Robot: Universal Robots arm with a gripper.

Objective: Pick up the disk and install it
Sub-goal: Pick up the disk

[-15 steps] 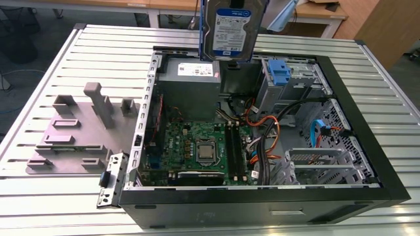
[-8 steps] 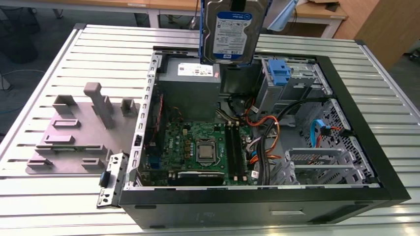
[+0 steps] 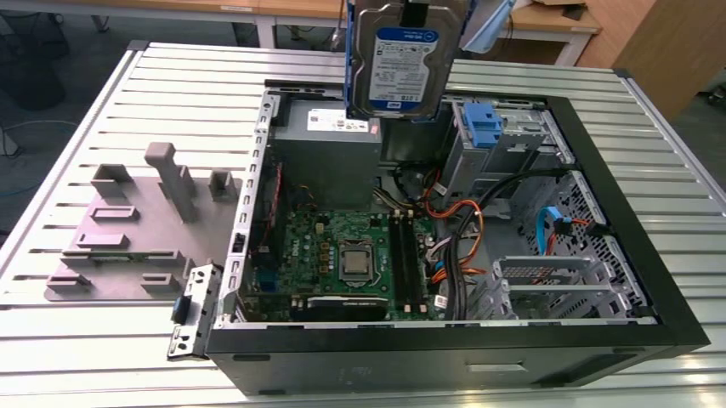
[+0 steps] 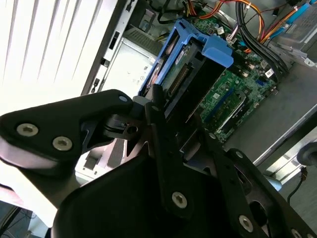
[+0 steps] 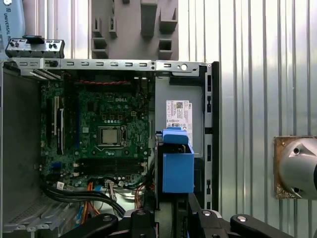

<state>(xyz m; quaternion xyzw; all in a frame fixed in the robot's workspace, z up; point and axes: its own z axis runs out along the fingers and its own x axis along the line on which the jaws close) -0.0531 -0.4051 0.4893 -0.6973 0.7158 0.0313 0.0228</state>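
Hanging upright in the air above an open computer case [image 3: 454, 361], the disk [image 3: 403, 59] shows its blue-and-white label to the exterior view, with blue plastic rails running down both of its sides. The black fingers [image 4: 161, 134] are clamped on the disk from above, one against each flat face, as the second wrist view shows, with the blue rail and the disk's connector edge facing up toward the gripper. In the exterior view the disk sits high at the middle of the picture, raised clear of the case, and its lower edge lines up over a grey power supply box [image 3: 329, 144] with a white label, at the far end of the case. The first wrist view looks straight down past the disk's blue rail [image 5: 177, 166], which lies over one end of the power supply box, to the right of the green motherboard [image 3: 340, 246]. Orange and black cables [image 3: 454, 225] run along the motherboard toward the exterior view's right. A bare blue bracket [image 3: 482, 127] stands in the drive bay just beside the disk on the exterior view's right. The case lies on its side on a slatted metal worktop [image 3: 102, 340]. A grey plate with raised blocks [image 3: 125, 242] rests on the worktop near the case, on the exterior view's left.
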